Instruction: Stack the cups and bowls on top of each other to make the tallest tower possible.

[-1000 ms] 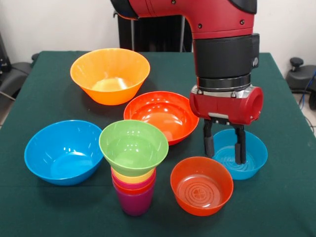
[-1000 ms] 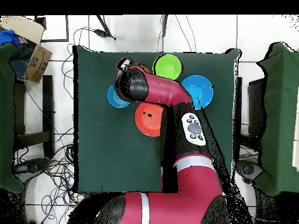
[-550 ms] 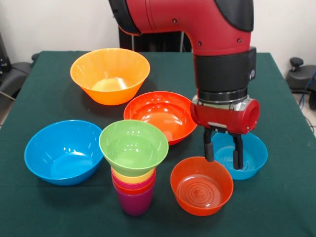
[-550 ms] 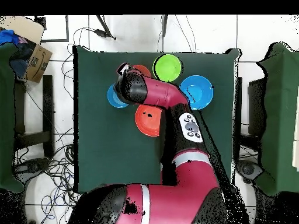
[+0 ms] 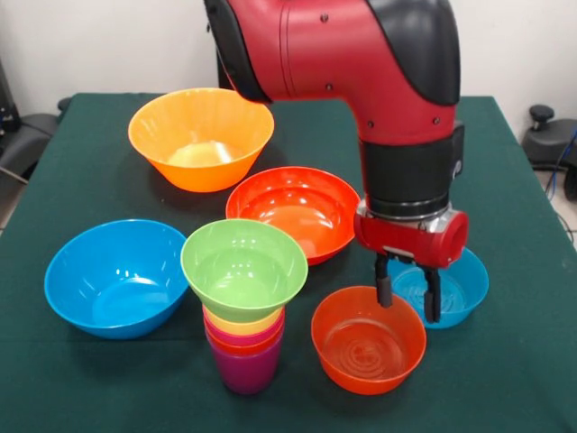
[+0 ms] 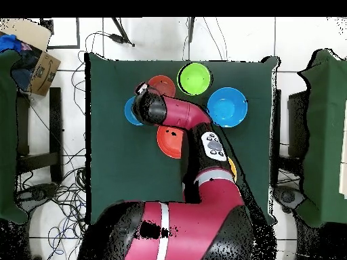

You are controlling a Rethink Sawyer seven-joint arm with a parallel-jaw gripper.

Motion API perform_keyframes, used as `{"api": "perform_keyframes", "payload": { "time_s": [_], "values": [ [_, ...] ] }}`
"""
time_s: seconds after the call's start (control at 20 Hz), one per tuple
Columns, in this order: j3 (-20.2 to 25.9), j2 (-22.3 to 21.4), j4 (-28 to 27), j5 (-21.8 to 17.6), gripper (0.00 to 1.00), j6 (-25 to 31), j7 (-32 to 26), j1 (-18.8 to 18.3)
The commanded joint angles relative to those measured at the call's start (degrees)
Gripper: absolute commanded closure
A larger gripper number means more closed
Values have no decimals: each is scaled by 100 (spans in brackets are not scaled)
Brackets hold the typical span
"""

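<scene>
Gripper [image 5: 407, 303] hanging low at lower right of front frame, fingers spread apart, pinching nothing, tips straddling gap where small orange bowl [image 5: 368, 339] and small blue bowl [image 5: 448, 281] are meeting. Tower [image 5: 244, 341] of nested cups standing at lower centre, purple cup at base, small green bowl [image 5: 243, 268] sitting on top. Large blue bowl [image 5: 115, 276] lying at left. Red-orange bowl [image 5: 293, 209] sitting mid-frame. Orange-yellow bowl [image 5: 200, 136] sitting at upper left. All resting on green table [image 5: 72, 171].
</scene>
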Motion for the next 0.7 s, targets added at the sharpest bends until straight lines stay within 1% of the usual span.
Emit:
{"api": "perform_keyframes", "payload": {
  "time_s": [0.05, 0.15, 0.3, 0.6, 0.7],
  "values": [
    [-130, 717, -671, -18, 0, -282, 455, 232],
    [-175, 887, -829, -21, 0, -354, 438, 268],
    [-76, 1080, -1039, -13, 0, -388, 350, 242],
    [68, 1206, -1217, -27, 0, -346, 276, 225],
    [105, 1175, -1216, -38, 0, -349, 284, 216]
  ]
}}
